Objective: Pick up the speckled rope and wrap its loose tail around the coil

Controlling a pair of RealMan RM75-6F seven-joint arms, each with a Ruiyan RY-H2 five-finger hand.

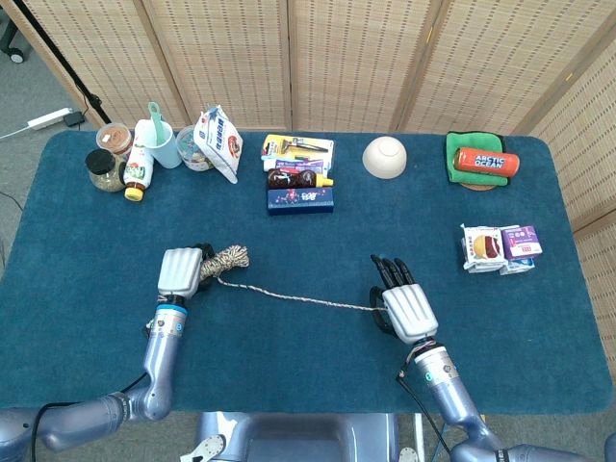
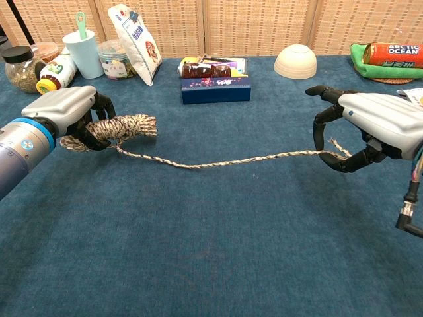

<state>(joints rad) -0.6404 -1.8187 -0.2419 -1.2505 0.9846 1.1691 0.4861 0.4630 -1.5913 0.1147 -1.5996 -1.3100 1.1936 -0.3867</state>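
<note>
The speckled rope's coil (image 1: 229, 257) (image 2: 127, 126) sits in my left hand (image 1: 180, 271) (image 2: 63, 109), whose fingers wrap around its left part and hold it slightly off the blue tablecloth. The loose tail (image 1: 306, 298) (image 2: 231, 160) sags across the cloth toward my right hand (image 1: 405, 306) (image 2: 373, 124). That hand stands palm down with most of its fingers stretched out, and the tail's end is pinched between thumb and a finger. The frayed tip (image 2: 337, 146) sticks up behind the pinch.
Along the back stand jars (image 1: 102, 169), a cup (image 1: 165, 144), a snack bag (image 1: 218, 142), a dark blue box (image 1: 300, 198), a white bowl (image 1: 385, 156) and a can on a green cloth (image 1: 481, 162). Small cartons (image 1: 500, 248) lie at the right.
</note>
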